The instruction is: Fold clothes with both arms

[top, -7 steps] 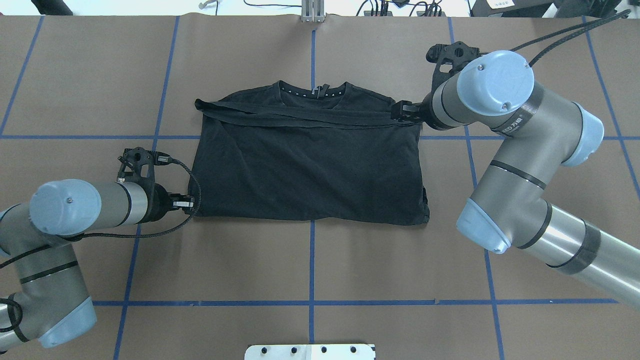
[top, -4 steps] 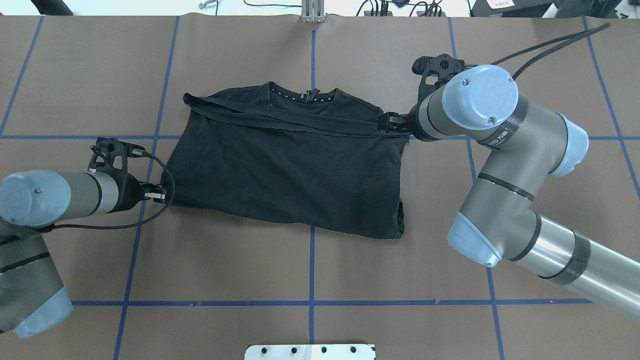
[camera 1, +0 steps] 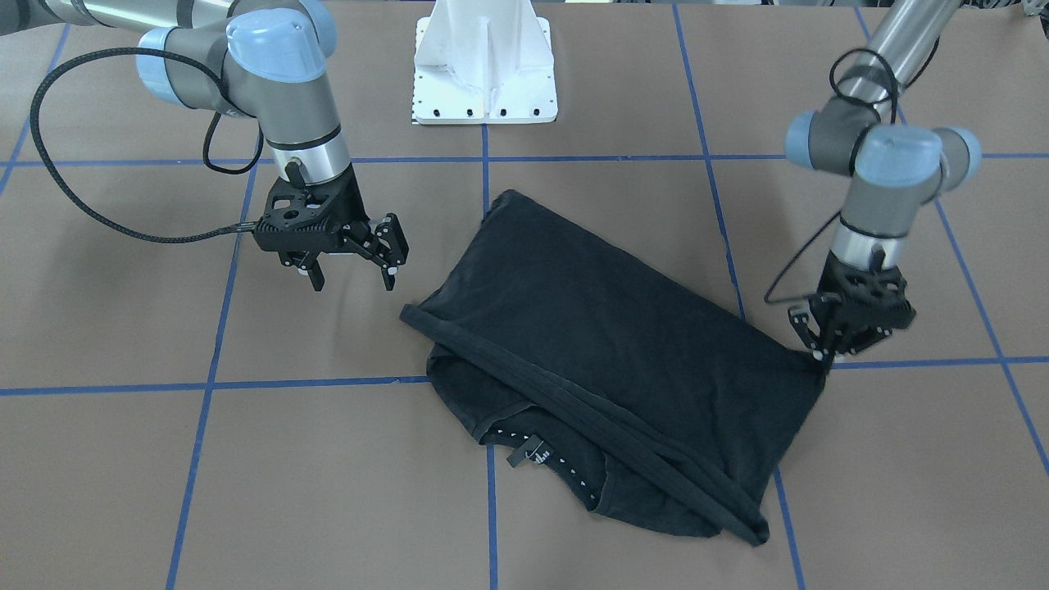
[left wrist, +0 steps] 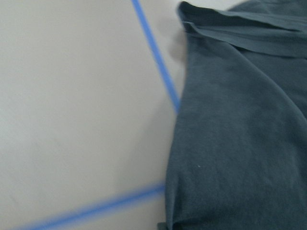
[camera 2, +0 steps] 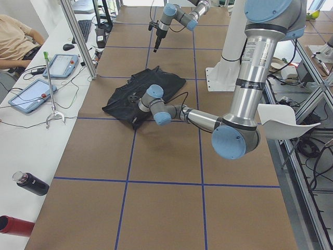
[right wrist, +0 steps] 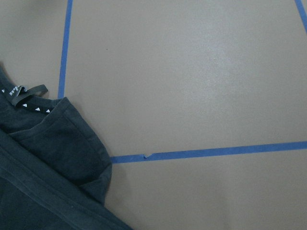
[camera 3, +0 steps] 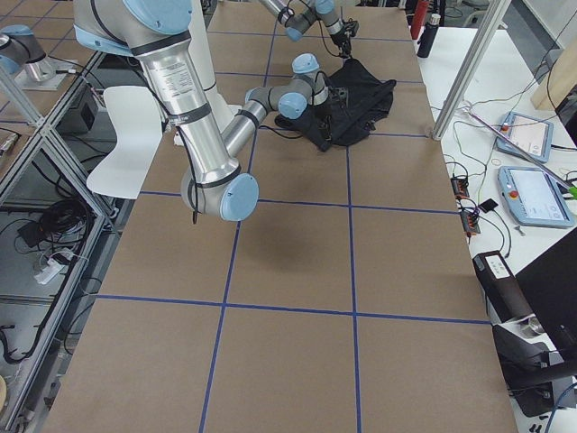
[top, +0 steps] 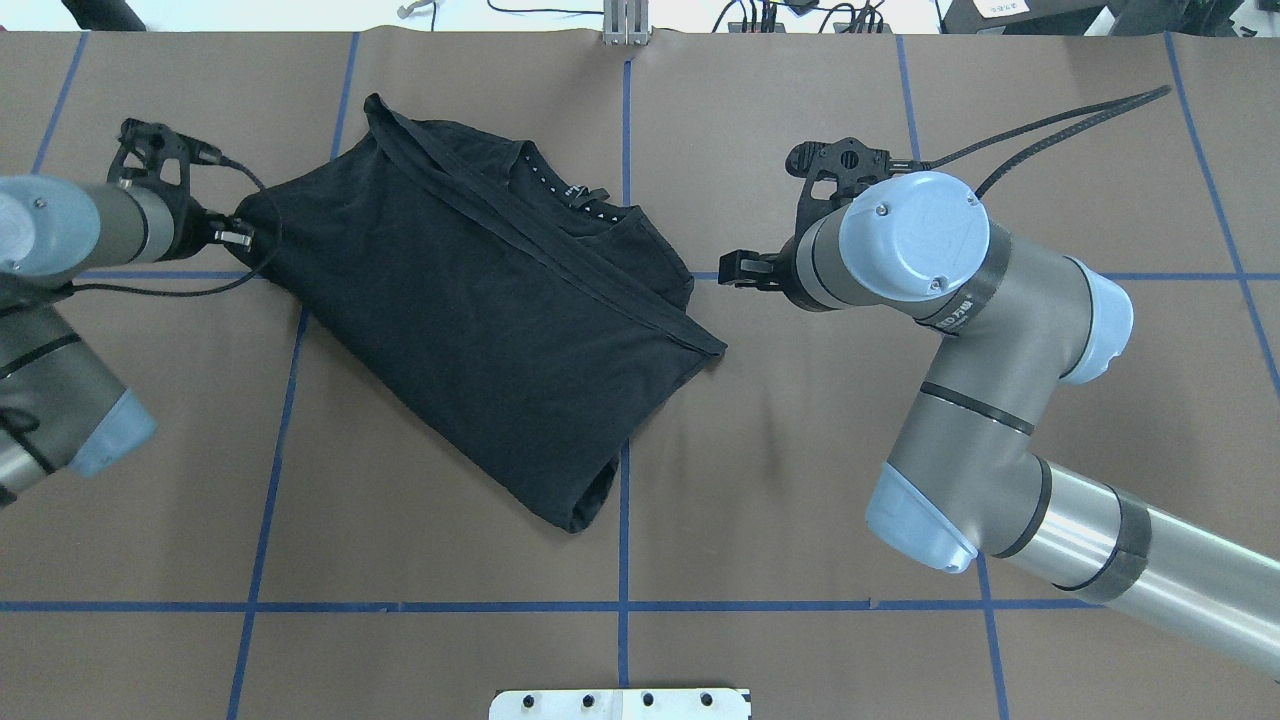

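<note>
1 T-shirt [top: 470, 310] diagonal, collar far-side; L gripper [top: 243, 237] tight on corner, R gripper [camera 1: 352, 283] splayed.

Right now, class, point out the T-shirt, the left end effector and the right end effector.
T-shirt [top: 480, 320], overhead view, middle of its black body.
Left end effector [camera 1: 822, 352], front-facing view, fingertips pinching the shirt corner.
Right end effector [camera 1: 352, 277], front-facing view, between its open fingertips.

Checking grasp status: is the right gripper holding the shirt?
No, the right gripper hangs open with a gap between it and the T-shirt.
</note>
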`<action>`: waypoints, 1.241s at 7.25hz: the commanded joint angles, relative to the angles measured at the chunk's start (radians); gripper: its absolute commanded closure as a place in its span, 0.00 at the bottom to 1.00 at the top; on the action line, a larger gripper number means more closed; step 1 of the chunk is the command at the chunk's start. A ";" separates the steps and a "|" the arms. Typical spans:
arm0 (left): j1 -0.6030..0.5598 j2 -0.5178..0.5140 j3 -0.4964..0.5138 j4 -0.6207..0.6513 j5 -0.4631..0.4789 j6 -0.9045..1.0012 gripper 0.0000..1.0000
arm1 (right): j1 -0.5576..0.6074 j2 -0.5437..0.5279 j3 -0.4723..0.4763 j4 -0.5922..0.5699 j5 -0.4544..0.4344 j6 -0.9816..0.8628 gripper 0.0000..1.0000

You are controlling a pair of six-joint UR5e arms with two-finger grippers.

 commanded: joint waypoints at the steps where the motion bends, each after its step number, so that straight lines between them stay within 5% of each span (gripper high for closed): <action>1: -0.063 -0.228 0.332 -0.092 0.000 0.035 1.00 | -0.012 0.002 0.002 0.000 -0.004 0.016 0.00; 2: -0.098 -0.231 0.347 -0.113 -0.008 0.061 0.70 | -0.012 0.004 0.000 0.000 -0.004 0.021 0.00; 3: -0.109 -0.221 0.317 -0.157 -0.013 0.122 0.01 | -0.021 0.019 -0.007 0.000 -0.004 0.024 0.00; 5: -0.123 -0.132 0.182 -0.159 -0.155 0.123 0.00 | -0.035 0.100 -0.080 -0.002 -0.015 0.097 0.00; 7: -0.122 -0.037 0.061 -0.155 -0.157 0.104 0.00 | -0.047 0.241 -0.263 0.000 -0.067 0.230 0.06; 9: -0.119 -0.035 0.059 -0.156 -0.157 0.045 0.00 | -0.054 0.297 -0.430 0.142 -0.113 0.292 0.10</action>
